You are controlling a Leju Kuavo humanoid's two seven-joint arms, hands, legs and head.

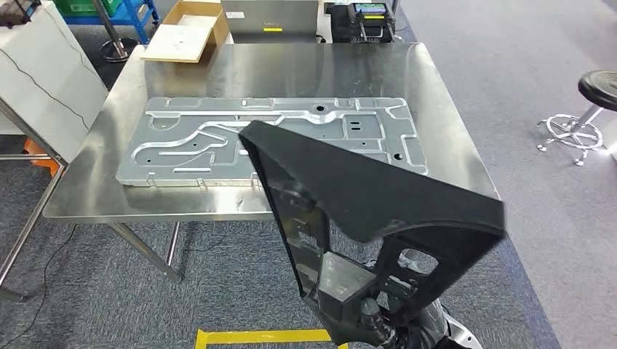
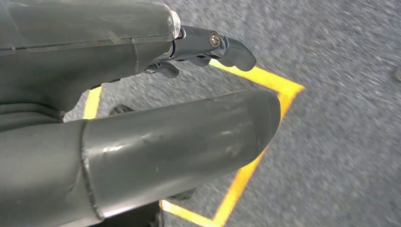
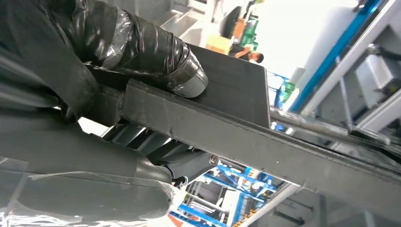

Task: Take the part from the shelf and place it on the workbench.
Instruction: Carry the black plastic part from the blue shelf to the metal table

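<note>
A large black plastic part [image 1: 364, 193] with cut-outs is held up in front of me, over the near right edge of the steel workbench [image 1: 305, 69]. My right hand [image 1: 367, 316] grips its lower end. In the right wrist view the taped thumb [image 3: 151, 52] presses on the black part [image 3: 246, 137] and the fingers wrap under it. My left hand [image 2: 142, 94] hangs over grey carpet and holds nothing, its fingers [image 2: 222, 45] slightly curled and apart.
A grey metal panel [image 1: 273, 138] lies flat across the workbench. An open cardboard box [image 1: 189, 29] sits at the far left corner, a black device [image 1: 364, 18] beyond the far edge. A stool [image 1: 589, 109] stands at right. Yellow floor tape [image 1: 255, 336] lies below.
</note>
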